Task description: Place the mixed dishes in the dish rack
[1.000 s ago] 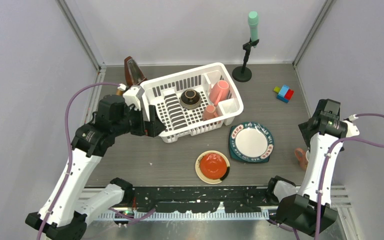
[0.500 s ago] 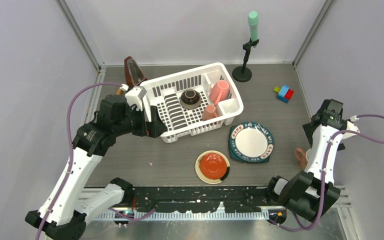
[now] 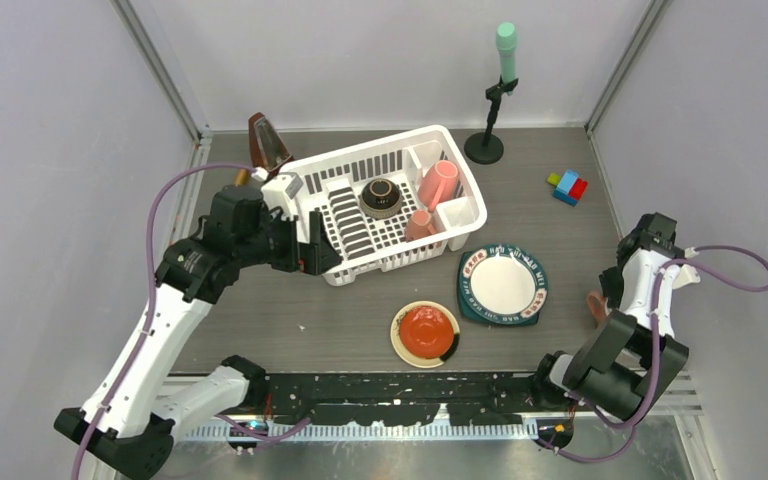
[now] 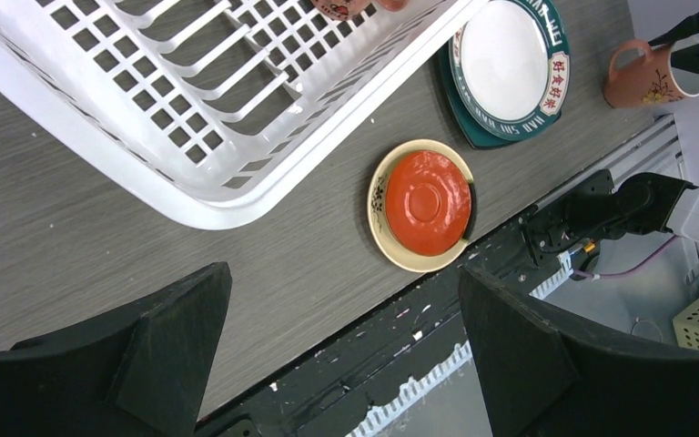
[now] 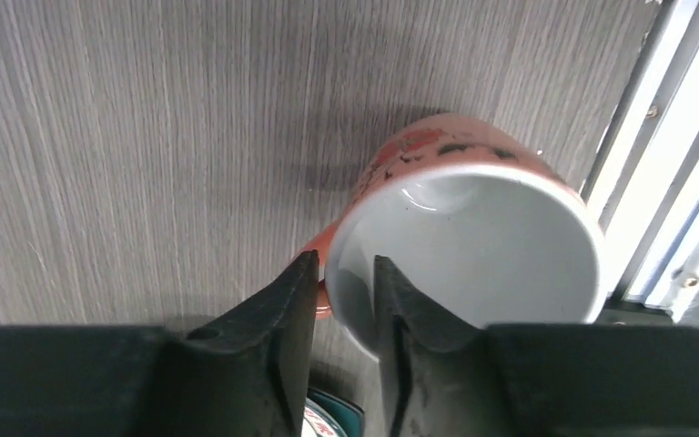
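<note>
The white dish rack point(image 3: 410, 250) holds two pink mugs point(image 3: 438, 183) and a small brown bowl point(image 3: 379, 197). In front of it on the table lie the teal-rimmed white plate point(image 3: 503, 284) and the cream plate with the red centre point(image 3: 426, 333). A third pink mug point(image 5: 473, 228) stands at the table's right edge. My right gripper point(image 5: 344, 273) is closing on its wall beside the handle, one finger inside and one outside. My left gripper point(image 4: 341, 355) hangs wide open over bare table at the rack's near left corner point(image 4: 209, 205), holding nothing.
A black stand with a green top point(image 3: 500, 90) rises at the back. Coloured blocks point(image 3: 568, 186) lie at the back right. A dark brown wedge-shaped object point(image 3: 265, 140) stands behind the rack's left corner. Enclosure walls and a metal rail point(image 5: 683, 182) close in beside the mug.
My right gripper has mostly closed from wide open around the mug's wall, and the right arm has folded down over it. The left arm has shifted slightly toward the rack, still open.
</note>
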You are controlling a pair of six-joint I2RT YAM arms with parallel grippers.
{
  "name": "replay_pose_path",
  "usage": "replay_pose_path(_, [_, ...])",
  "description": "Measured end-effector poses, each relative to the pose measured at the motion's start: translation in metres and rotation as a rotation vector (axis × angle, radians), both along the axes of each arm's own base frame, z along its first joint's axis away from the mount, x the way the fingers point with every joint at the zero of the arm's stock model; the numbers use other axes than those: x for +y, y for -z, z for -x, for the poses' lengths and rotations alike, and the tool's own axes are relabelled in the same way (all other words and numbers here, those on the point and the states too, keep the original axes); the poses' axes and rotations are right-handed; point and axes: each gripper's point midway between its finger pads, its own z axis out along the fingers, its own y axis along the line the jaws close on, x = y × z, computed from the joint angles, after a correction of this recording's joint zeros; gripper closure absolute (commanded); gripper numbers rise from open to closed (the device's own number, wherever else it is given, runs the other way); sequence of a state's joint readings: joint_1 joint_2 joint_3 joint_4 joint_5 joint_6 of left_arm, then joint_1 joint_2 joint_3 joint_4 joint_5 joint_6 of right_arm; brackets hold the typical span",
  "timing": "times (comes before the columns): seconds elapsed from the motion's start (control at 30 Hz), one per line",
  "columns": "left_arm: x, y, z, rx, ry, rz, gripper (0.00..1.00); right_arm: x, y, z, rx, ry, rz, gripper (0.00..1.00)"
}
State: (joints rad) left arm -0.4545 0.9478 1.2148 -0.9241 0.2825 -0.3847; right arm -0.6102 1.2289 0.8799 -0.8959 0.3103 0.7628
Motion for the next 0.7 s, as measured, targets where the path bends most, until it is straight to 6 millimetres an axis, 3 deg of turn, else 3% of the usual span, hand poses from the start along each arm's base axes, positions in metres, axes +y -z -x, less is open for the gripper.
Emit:
replay_pose_path(0.03, [0.0, 0.001, 0.0, 0.002, 0.001, -0.001, 0.0, 0.0, 0.002, -0.001, -0.002, 0.002, -0.003, 0.93])
replay_pose_path(0.1, [-0.001, 0.001, 0.0, 0.006, 0.004, -0.001, 0.0, -0.001, 0.003, -0.002, -0.005, -0.003, 0.004, 0.99])
replay_pose_path(0.33, [-0.002, 0.003, -0.001, 0.015, 0.006, -0.004, 0.0, -0.005, -0.019, 0.003, -0.017, 0.008, 0.047, 1.0])
replay_pose_path(0.43, [-0.004, 0.005, -0.002, 0.027, 0.011, -0.003, 0.0, -0.009, -0.055, -0.009, -0.094, -0.007, 0.093, 1.0])
replay_pose_path(0.53, [-0.009, 0.007, -0.004, 0.047, 0.022, 0.01, 0.0, -0.009, -0.11, -0.033, -0.259, -0.057, 0.153, 1.0])
replay_pose_path(0.6, [-0.014, 0.008, -0.005, 0.065, 0.027, 0.026, 0.0, 0.002, -0.141, -0.05, -0.368, -0.119, 0.163, 1.0])
replay_pose_path(0.7, [-0.021, 0.006, -0.008, 0.082, 0.031, 0.06, 0.0, 0.036, -0.175, -0.079, -0.528, -0.273, 0.1, 1.0])
